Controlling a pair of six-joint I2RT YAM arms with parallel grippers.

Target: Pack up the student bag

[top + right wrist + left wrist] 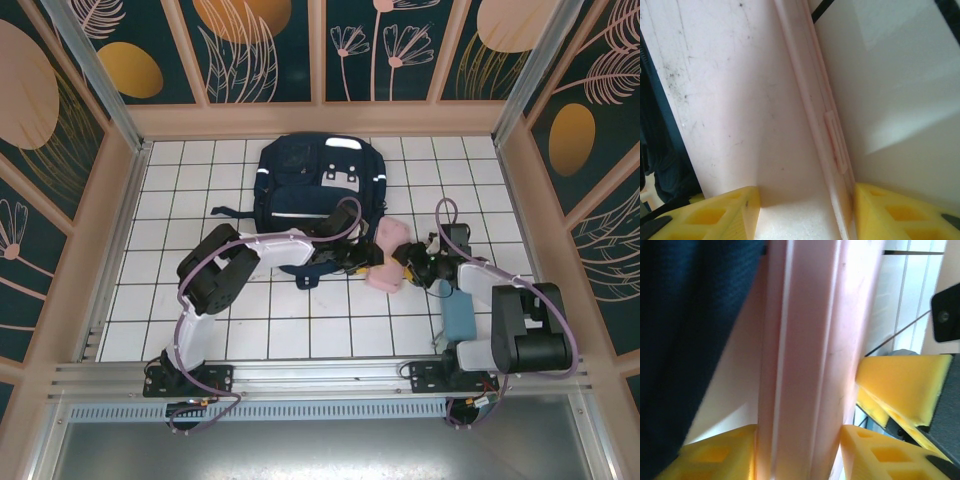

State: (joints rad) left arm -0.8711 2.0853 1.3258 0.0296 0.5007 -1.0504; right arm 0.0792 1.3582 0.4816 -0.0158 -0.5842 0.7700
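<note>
Pink plastic hinged case [388, 250] is clamped by both left gripper [799, 455] and right gripper [805, 215], jaws set narrow against it, just right of the large navy fabric student bag [310, 180] lying flat. If pulled unevenly, it could be twisted loose or popped open.

A pink case [386, 256] sits just right of centre in the top view, above a white tiled table [200, 320]. A pale blue block [458, 316] lies toward the lower right. Dark floral wall panels [270, 50] cross the top. Close up, the case shows dark scuffs and a moulded clasp [836, 142].
</note>
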